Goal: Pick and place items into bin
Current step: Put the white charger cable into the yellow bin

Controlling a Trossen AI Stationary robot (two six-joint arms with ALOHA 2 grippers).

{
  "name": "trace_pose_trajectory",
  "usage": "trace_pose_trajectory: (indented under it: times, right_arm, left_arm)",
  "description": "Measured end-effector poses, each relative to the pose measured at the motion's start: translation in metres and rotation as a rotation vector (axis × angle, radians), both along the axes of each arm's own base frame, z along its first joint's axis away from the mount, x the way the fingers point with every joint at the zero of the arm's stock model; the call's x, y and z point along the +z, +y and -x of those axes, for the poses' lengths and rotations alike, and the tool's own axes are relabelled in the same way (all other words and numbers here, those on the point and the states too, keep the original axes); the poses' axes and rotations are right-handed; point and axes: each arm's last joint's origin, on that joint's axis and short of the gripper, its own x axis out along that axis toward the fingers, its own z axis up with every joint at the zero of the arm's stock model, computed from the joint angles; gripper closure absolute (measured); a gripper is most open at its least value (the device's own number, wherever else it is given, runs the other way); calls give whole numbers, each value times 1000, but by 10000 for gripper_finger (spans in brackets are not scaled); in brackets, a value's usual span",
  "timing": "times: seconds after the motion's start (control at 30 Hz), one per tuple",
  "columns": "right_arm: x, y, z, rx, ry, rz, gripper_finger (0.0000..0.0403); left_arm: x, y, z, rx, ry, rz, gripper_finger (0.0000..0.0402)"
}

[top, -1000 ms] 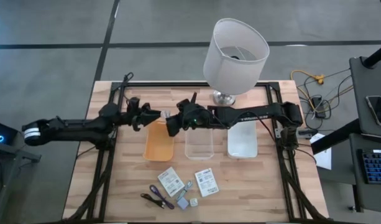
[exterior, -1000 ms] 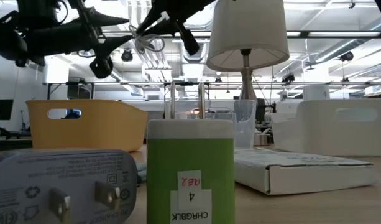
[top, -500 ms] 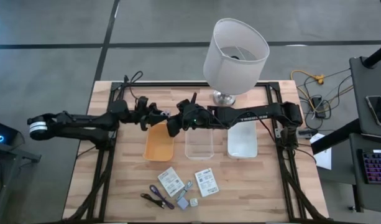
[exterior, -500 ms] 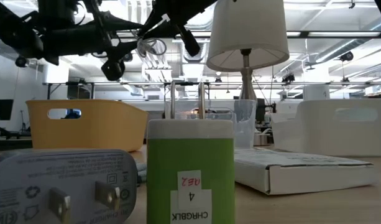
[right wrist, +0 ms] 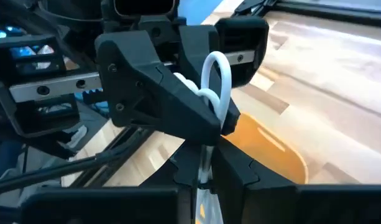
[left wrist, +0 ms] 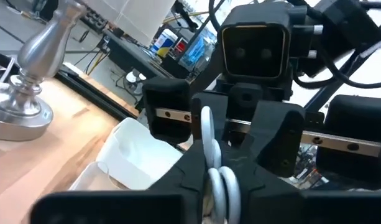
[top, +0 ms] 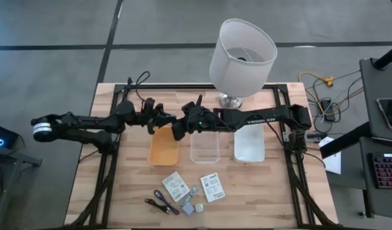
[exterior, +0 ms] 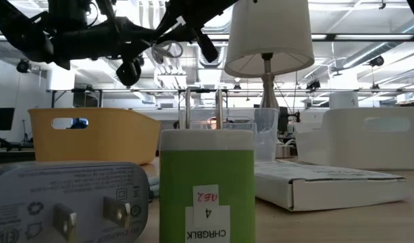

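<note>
Bins: 3; packets: 2; cubes: 2.

Even, diffuse light falls on my bench from overhead, and shadows under my arms stay faint. In the low view, ceiling strip lights glare behind me, turning my arms into silhouettes (the nearest green charger looks soft). My wrist views blur at close range, backgrounds smeared.

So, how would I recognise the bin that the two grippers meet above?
Three bins stand in a row in front of the white lamp. The orange bin is the leftmost, beside the clear bin; it alone is coloured, and the pale grey cable hangs over it.
</note>
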Motion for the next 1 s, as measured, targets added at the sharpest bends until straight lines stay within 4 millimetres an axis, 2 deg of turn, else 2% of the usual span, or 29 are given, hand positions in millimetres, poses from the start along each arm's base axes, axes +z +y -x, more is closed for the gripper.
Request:
trace_pose_trajectory:
  times: [0.13,0.3,0.5,0.63,0.73,0.83,1.0]
  right_arm:
    - [-2,3,7,36,83,-27,345]
    - [5,11,25,74,192,-16,303]
    - [18,15,50,37,305,6,260]
    - [22,13,54,-23,302,18,246]
    - [21,12,53,-39,297,15,241]
    - [17,12,51,-39,305,16,241]
    - [13,13,49,-38,318,17,239]
  left_arm:
    - [-4,0,1,6,54,3,395]
    - [-14,-3,9,6,216,26,397]
    - [-31,-13,28,10,492,295,398]
    - [-44,-19,36,-36,645,394,399]
    - [-45,-23,33,-95,656,416,397]
    - [-53,-25,28,-61,719,421,385]
    - [-65,-29,15,-72,836,435,326]
